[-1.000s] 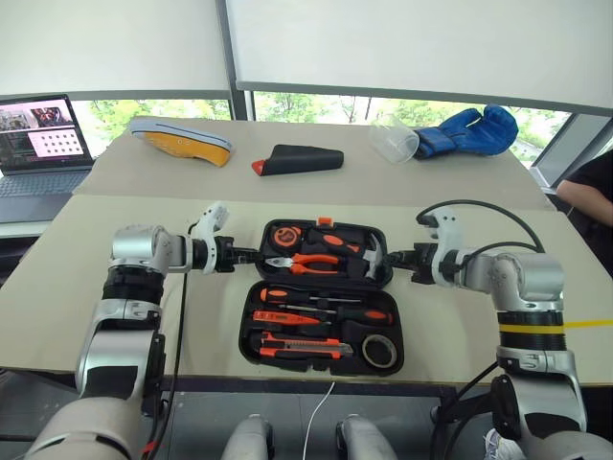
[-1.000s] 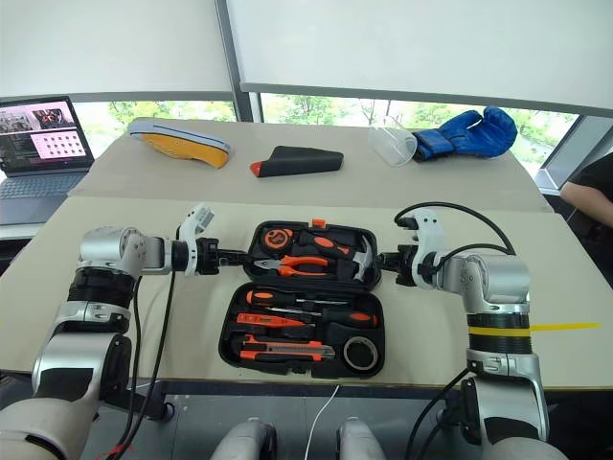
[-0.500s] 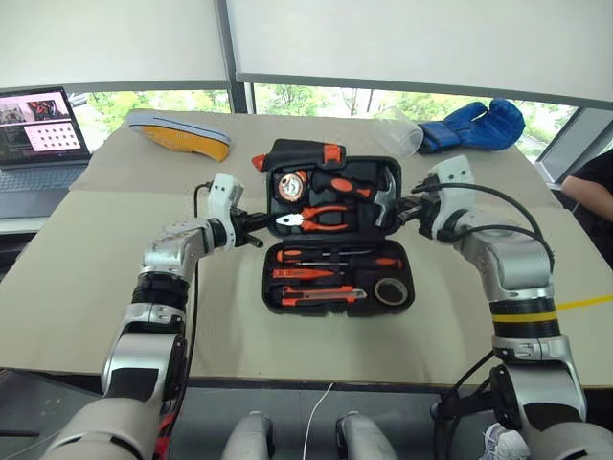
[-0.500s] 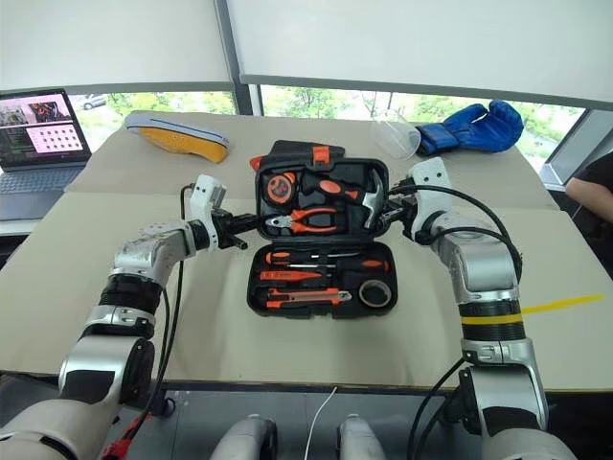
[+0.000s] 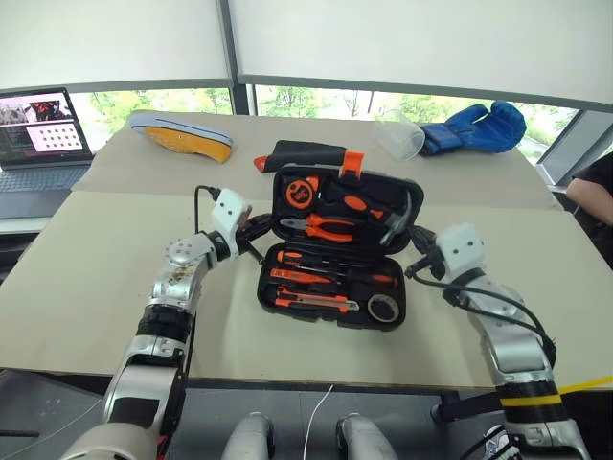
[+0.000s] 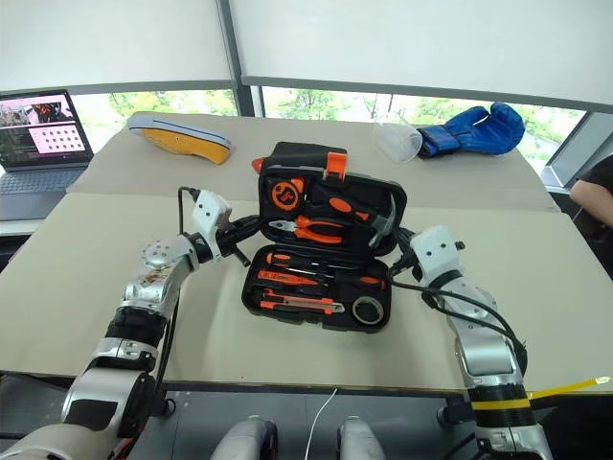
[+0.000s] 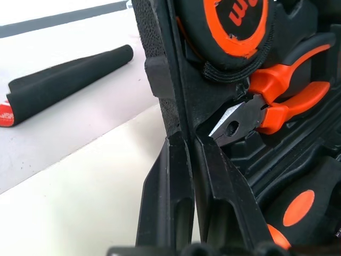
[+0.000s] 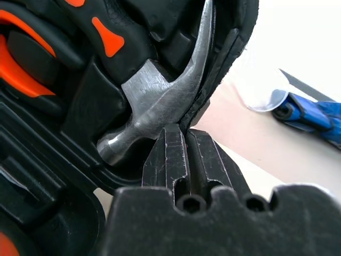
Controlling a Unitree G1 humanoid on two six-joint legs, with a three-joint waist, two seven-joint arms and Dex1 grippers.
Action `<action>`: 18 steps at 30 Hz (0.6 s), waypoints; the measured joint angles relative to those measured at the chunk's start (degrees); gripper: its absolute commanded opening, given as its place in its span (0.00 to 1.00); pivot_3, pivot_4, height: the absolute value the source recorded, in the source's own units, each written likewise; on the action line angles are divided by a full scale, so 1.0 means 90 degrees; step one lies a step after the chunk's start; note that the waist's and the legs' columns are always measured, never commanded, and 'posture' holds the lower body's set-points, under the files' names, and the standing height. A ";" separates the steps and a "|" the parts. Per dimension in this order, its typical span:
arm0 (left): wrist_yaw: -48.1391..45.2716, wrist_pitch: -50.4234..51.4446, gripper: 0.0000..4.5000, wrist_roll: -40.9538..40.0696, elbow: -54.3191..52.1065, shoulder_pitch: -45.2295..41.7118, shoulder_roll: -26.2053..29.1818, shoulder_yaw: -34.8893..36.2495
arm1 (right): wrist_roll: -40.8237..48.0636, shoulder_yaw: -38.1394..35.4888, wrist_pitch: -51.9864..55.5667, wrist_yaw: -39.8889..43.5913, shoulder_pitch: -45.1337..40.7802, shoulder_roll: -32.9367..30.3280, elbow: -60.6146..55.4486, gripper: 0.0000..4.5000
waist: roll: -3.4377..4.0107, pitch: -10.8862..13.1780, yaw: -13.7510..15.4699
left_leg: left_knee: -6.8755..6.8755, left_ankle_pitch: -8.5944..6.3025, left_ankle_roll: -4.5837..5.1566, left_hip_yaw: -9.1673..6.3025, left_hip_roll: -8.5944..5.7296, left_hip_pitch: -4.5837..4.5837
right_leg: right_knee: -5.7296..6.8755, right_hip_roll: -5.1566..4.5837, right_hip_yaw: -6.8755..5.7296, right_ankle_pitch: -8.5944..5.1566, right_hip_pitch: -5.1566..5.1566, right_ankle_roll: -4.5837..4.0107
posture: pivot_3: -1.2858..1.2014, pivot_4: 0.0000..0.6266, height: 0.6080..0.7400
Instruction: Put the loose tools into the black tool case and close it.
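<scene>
While its grainy moulded lid stands half-raised over the tools bedded in the base, the black tool case (image 5: 335, 259) sits mid-table, left gripper (image 7: 187, 160) and right gripper (image 8: 185, 140) apparently pinching the lid's edges, fingers closed.

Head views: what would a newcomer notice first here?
The black tool case in the middle of the table, its lid tilted half up, orange-handled tools in both halves. The left gripper and right gripper sit shut at the lid's two side edges. At the far edge lie a blue boxing glove and a yellow-soled shoe.
</scene>
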 measured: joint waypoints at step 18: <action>0.0759 0.1591 0.99 -0.0433 -0.1866 0.1365 0.0386 0.0352 | -0.1064 0.0177 -0.1071 0.0098 0.1356 -0.0307 -0.0756 0.29 | 0.0000 -0.0003 -0.0046 | -0.0004 0.0035 -0.0012 0.0008 0.0014 0.0086 | 0.0017 0.0011 0.0006 -0.0014 0.0054 0.0016 | 0.52 0.24 0.95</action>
